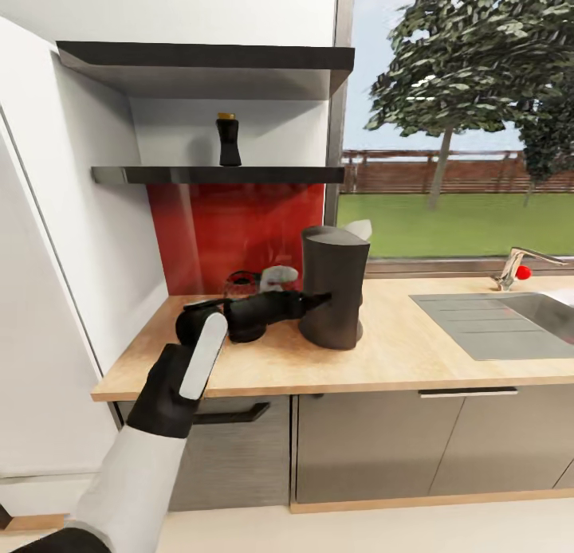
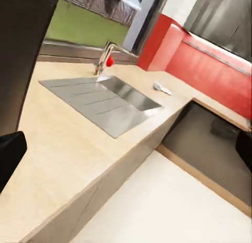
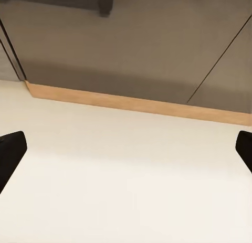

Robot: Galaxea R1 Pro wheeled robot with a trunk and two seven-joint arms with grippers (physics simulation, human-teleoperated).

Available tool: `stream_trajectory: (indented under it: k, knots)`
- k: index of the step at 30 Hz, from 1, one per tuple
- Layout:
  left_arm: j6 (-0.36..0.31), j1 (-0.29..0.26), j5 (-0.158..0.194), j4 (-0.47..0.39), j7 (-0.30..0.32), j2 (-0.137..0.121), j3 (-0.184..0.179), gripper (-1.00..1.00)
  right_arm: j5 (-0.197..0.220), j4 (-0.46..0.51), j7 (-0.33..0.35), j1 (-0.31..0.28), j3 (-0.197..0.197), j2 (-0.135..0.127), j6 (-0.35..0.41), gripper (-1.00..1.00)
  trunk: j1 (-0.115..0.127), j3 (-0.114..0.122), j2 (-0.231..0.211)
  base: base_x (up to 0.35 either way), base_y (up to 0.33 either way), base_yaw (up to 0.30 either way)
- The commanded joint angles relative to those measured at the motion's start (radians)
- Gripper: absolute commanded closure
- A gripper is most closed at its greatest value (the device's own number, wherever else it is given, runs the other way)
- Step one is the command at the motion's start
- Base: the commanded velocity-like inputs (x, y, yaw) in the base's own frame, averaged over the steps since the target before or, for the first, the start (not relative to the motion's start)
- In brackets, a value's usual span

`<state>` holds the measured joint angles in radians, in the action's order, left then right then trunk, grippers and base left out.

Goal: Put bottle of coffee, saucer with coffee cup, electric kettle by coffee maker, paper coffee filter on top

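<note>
A tall dark grey appliance, the coffee maker [image 1: 335, 286] as far as I can tell, stands on the wooden countertop [image 1: 399, 354]; a white pointed piece [image 1: 359, 229] sticks up at its top rim. The dark bottle of coffee [image 1: 229, 139] stands on the lower wall shelf [image 1: 159, 174]. My left gripper [image 1: 319, 300] reaches along the counter to the appliance's left side; its fingers [image 2: 10, 154] stand wide apart, open and holding nothing, with the dark body [image 2: 21, 54] beside them. My right gripper [image 3: 126, 148] is open above pale floor. The glass kettle stands half hidden behind my left arm.
A steel sink [image 1: 510, 318] with drainboard and a red-knobbed faucet [image 1: 514, 270] lies at the counter's right. A white tall unit [image 1: 48, 298] bounds the counter's left end. Grey cabinet fronts [image 1: 359, 449] sit below. A window is behind the sink.
</note>
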<state>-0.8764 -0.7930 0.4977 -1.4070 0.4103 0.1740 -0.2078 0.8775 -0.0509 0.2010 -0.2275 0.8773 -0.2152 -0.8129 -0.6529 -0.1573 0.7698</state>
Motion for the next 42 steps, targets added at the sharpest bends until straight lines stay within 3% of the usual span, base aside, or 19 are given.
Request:
stream_trajectory:
  k: [1,2,4,7,12,23,26,27,29,30,32,33,37,39,40,42]
  knots:
    - [-0.008,-0.021,0.007,0.001,0.002,0.000,0.001,-1.00,0.011,-0.003,0.009,-0.001,0.005,0.000,-0.003,-1.00,0.000,-0.002,0.001,0.000,0.000,0.000]
    - [-0.015,-0.082,0.031,0.007,0.002,0.000,0.002,-1.00,0.011,-0.003,0.009,-0.001,0.005,0.000,-0.003,-1.00,0.000,-0.002,0.001,0.000,0.000,0.000]
    - [-0.029,-0.125,0.041,0.010,0.001,0.000,0.002,-1.00,0.011,-0.003,0.009,-0.001,0.005,0.000,-0.003,-1.00,0.000,-0.002,0.001,0.000,0.000,0.000]
    - [-0.093,-0.283,0.061,0.022,0.000,0.000,0.003,-1.00,0.011,-0.003,0.009,-0.001,0.004,0.000,-0.003,-1.00,0.000,-0.002,0.001,0.000,0.000,0.000]
    - [-0.108,-0.420,0.084,0.083,0.000,0.000,0.005,-1.00,0.011,-0.003,0.009,-0.001,0.003,0.000,-0.003,-1.00,0.000,-0.002,0.001,0.000,0.000,0.000]
    - [-0.111,-0.557,0.106,0.136,-0.001,0.000,0.015,-1.00,0.012,-0.003,0.009,-0.001,0.003,0.000,-0.003,-1.00,0.000,-0.002,0.001,0.000,0.000,0.000]
    - [-0.112,-0.660,0.106,0.229,-0.001,0.000,0.081,-1.00,0.012,-0.003,0.009,-0.001,0.003,0.000,-0.003,-1.00,0.000,-0.002,0.001,0.000,0.000,0.000]
    - [-0.110,-0.768,0.104,0.327,-0.028,0.000,0.108,-1.00,0.012,-0.003,0.009,-0.001,0.003,-0.001,-0.003,-1.00,0.000,-0.002,0.001,0.000,0.000,0.000]
    - [-0.110,-0.800,0.103,0.354,-0.067,0.000,0.111,-1.00,0.012,-0.003,0.009,-0.001,0.003,-0.001,-0.003,-1.00,0.000,-0.002,0.001,0.000,0.000,0.000]
    - [-0.110,-0.828,0.103,0.373,-0.127,0.000,0.113,-1.00,0.012,-0.003,0.009,-0.001,0.003,-0.001,-0.003,-1.00,0.000,-0.002,0.001,0.000,0.000,0.000]
    - [-0.110,-0.850,0.102,0.387,-0.188,0.000,0.115,-1.00,0.012,-0.003,0.009,-0.001,0.003,-0.001,-0.003,-1.00,0.000,-0.002,0.001,0.000,0.000,0.000]
    - [-0.110,-0.877,0.102,0.407,-0.263,0.000,0.116,-1.00,0.012,-0.003,0.009,-0.001,0.003,-0.001,-0.003,-1.00,0.000,-0.002,0.001,0.000,0.000,0.000]
    - [-0.108,-0.900,0.095,0.432,-0.342,0.000,0.115,-1.00,0.012,-0.003,0.010,-0.001,0.003,-0.001,-0.003,-1.00,0.000,-0.002,0.001,0.000,0.000,0.000]
    - [-0.107,-0.906,0.067,0.439,-0.414,0.000,0.102,-1.00,0.012,-0.003,0.010,-0.001,0.003,-0.001,-0.003,-1.00,0.000,-0.002,0.001,0.000,0.000,0.000]
    - [-0.107,-0.907,0.039,0.439,-0.536,0.000,0.079,-1.00,0.012,-0.003,0.010,-0.001,0.003,-0.002,-0.003,-1.00,0.000,-0.002,0.001,0.000,0.000,0.000]
    - [-0.107,-0.908,0.034,0.440,-0.583,0.000,0.065,-1.00,0.012,-0.003,0.010,-0.001,0.003,-0.002,-0.003,-1.00,0.000,-0.002,0.001,0.000,0.000,0.000]
